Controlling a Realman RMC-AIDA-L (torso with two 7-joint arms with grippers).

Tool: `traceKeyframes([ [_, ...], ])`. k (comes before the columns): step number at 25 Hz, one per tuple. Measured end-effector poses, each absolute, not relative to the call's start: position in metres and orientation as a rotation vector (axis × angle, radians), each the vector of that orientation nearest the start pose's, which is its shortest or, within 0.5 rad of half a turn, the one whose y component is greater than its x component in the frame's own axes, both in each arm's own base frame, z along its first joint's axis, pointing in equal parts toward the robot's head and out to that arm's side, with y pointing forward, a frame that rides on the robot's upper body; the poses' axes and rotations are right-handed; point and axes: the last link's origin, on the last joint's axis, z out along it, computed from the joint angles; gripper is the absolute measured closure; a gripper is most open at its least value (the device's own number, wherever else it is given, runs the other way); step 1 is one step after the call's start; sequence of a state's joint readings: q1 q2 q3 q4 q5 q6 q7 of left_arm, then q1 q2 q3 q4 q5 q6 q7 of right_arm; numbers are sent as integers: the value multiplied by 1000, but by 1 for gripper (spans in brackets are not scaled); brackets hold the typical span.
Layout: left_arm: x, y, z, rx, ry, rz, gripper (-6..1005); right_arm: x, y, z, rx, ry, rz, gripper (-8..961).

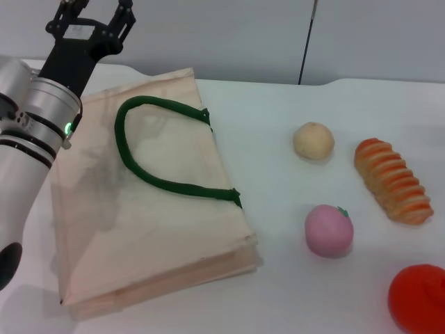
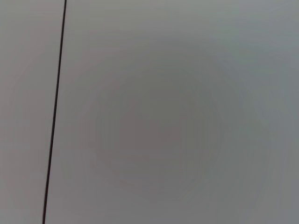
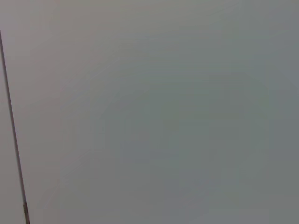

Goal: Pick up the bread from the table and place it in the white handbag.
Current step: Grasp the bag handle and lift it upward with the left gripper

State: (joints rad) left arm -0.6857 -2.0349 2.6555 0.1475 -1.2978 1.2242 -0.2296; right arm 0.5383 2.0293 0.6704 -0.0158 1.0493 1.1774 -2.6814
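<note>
Left arm raised at the tabletop's far left corner; bread untouched.

The left gripper (image 1: 97,8) points up and away beyond the far edge of the white handbag (image 1: 149,209), its fingers (image 1: 124,15) spread apart on nothing. One bread (image 1: 393,181) lies on the tabletop (image 1: 278,118), well apart from those fingers, far to the right. Near it sit one beige bun (image 1: 313,140), one pink ball (image 1: 329,230) and one red fruit (image 1: 418,298). The right gripper is out of sight.
</note>
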Motion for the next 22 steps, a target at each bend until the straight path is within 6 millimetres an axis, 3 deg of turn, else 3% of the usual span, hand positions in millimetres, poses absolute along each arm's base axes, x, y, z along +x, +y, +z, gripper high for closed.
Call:
traceKeyframes([
  [12,-255,402,10,-1585,-436,-944,238,345,356,30,-1540,663,792,71],
  [18,-264,413,15,-1561,-679,-1051,236,345,356,30,-1540,662,792,71],
  [22,-263,421,17,-1705,-797,-1097,238,347,355,31,-1538,666,785,71],
])
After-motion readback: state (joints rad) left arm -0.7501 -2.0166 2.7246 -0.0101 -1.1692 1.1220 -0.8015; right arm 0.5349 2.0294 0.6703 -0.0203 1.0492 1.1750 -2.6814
